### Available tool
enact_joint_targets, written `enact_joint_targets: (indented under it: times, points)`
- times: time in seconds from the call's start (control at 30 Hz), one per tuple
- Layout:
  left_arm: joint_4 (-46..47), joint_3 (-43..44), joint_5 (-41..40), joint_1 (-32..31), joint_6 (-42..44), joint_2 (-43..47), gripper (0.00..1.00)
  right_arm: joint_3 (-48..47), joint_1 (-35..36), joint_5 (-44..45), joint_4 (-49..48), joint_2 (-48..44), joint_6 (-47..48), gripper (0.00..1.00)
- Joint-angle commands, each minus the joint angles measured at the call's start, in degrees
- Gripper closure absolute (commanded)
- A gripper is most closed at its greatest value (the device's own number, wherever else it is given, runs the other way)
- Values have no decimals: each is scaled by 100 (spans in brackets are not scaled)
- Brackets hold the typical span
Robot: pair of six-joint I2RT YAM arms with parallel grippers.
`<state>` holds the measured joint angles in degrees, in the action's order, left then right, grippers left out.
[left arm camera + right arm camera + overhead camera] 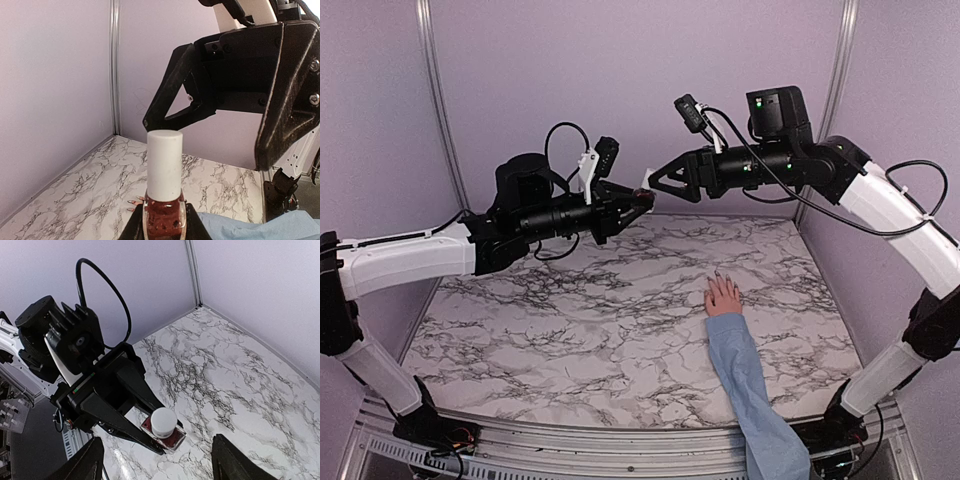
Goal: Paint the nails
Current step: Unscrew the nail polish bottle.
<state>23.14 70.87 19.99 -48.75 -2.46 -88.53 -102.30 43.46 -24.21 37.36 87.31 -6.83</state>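
Note:
My left gripper (pixel 636 201) is shut on a small bottle of dark red polish (pixel 164 212) with a tall white cap (pixel 164 165), held upright above the table. My right gripper (pixel 654 181) faces it from the right, open, its black fingers (pixel 86 464) standing wide on either side of the cap (pixel 164 422) without touching it. A pinkish hand (pixel 723 297) in a light-blue sleeve (pixel 752 385) lies flat on the marble at the right. Its nails (pixel 718 275) point toward the arms. Three pointed nails (pixel 133 202) show just left of the bottle.
The marble tabletop (pixel 570 310) is closed in by lilac walls with metal corner posts (pixel 438 110). Both arms meet high over the back middle of the table. The sleeved forearm reaches in from the near edge at the right.

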Motion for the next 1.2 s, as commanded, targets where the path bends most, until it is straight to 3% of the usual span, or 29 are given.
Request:
enact_joint_targets:
  times: [0.0, 0.47, 1.17]
  points:
    - [-207, 105, -351, -100, 220, 86, 100, -363, 10, 131, 98, 158, -139, 30]
    - [-266, 325, -351, -197, 425, -80, 100, -344, -4, -30, 93, 272, -99, 55]
    - [-266, 418, -338, -196, 527, -171, 100, -242, -130, -364, 48, 321, -170, 73]
